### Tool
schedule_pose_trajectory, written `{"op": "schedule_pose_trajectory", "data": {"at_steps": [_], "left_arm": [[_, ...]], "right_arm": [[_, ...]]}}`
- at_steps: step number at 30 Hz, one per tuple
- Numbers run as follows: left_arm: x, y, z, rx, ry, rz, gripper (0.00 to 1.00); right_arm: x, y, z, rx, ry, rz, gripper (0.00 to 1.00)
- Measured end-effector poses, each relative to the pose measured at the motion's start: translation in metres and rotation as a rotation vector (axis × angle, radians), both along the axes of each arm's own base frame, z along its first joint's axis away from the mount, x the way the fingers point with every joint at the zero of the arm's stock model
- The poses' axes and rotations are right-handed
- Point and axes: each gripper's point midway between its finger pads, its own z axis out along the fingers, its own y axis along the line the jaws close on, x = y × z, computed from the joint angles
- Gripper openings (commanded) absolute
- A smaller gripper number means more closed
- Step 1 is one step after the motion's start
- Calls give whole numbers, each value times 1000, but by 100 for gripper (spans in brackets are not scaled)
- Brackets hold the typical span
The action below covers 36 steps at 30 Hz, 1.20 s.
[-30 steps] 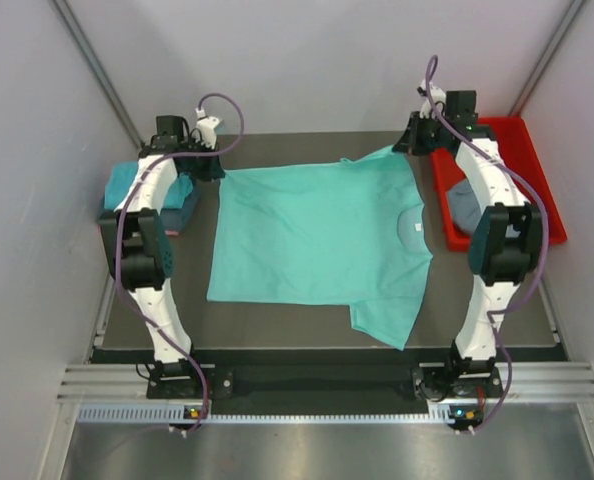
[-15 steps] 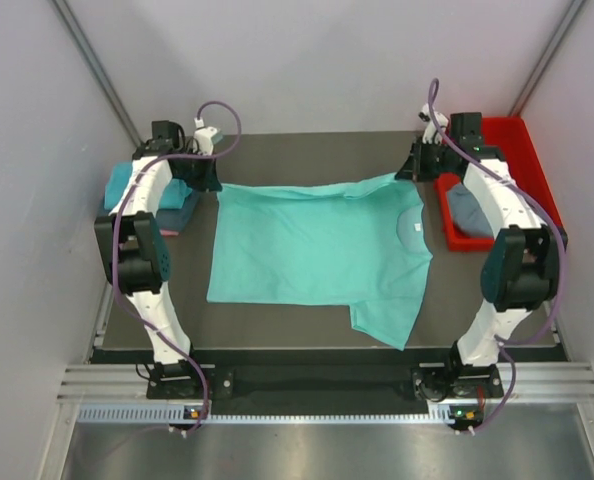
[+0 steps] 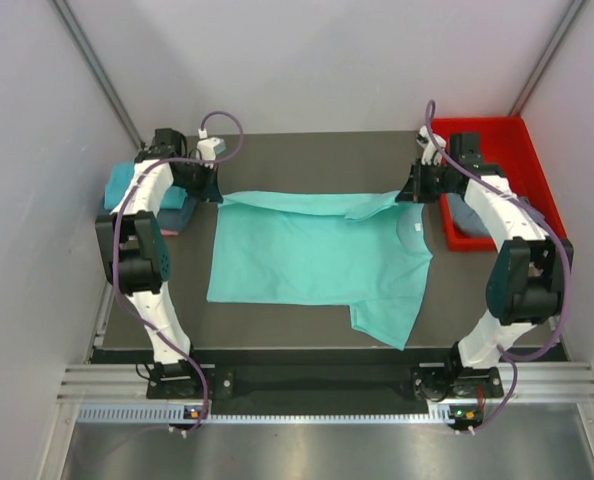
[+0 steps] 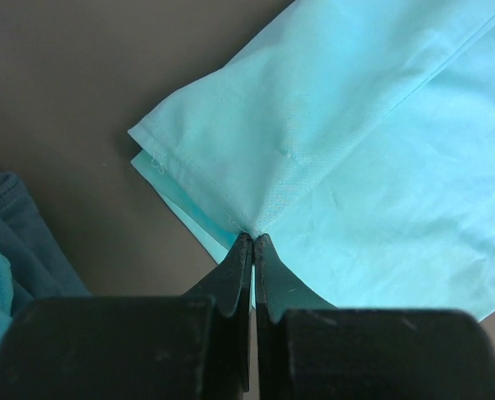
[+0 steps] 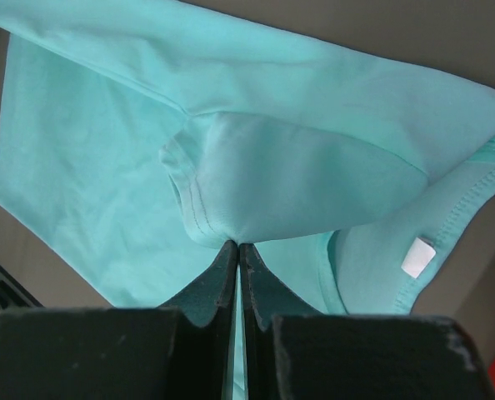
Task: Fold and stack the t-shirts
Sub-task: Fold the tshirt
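Wrist views alone show left end effector [image 4: 252,237] and right end effector [image 5: 237,244] clamped on turquoise t-shirt [image 3: 317,255].

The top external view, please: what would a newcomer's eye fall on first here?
A turquoise t-shirt lies spread across the middle of the dark table, its far edge pinched at both corners by the left claw and right claw. A red tray sits at the far right, holding a grey-blue shirt.

Left arm [image 3: 149,192] and right arm [image 3: 493,202], white link shells, black joint housings, looped purple cables [image 3: 223,114], matte black tapered fingers [image 4: 230,277].
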Motion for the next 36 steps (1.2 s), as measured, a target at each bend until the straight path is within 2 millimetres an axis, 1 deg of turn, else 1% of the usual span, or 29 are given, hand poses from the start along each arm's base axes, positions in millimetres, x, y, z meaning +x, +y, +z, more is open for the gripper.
{"op": "schedule_pose_trajectory", "data": {"at_steps": [4,8,13,16,25,26,27,28,30,32,33,34,36], "left_arm": [[-6,0,-3,2,26,-3,0],[-12,0,-5,0,49,-7,0],[-18,-1,-7,-3,74,-11,0],[-23,-2,-12,-7,107,-11,0],[-44,-7,-35,-46,253,-14,0],[-45,-7,-37,-48,262,-12,5],[-47,-8,-38,-51,276,-6,15],[-47,-8,-39,-51,278,-5,15],[-48,-8,-39,-54,292,10,20],[-48,-6,-37,-54,296,29,28],[-47,-4,-37,-50,298,41,32],[-47,-2,-36,-43,297,59,34],[-46,5,-30,-27,279,93,38]], "right_arm": [[-2,-1,-5,-12,1,13,0],[-9,-2,-16,-20,26,20,0],[-28,0,-31,-25,76,30,0],[-36,1,-37,-29,96,35,0],[-38,0,-40,-41,98,36,0],[-37,0,-40,-41,96,36,7],[-37,0,-40,-41,97,36,17],[-38,0,-40,-42,97,37,18],[-38,0,-39,-45,95,42,21],[-37,-1,-35,-49,94,45,29],[-36,-1,-31,-50,88,48,30],[-34,-1,-27,-52,77,49,32],[-31,-1,-16,-55,47,47,34]]}}
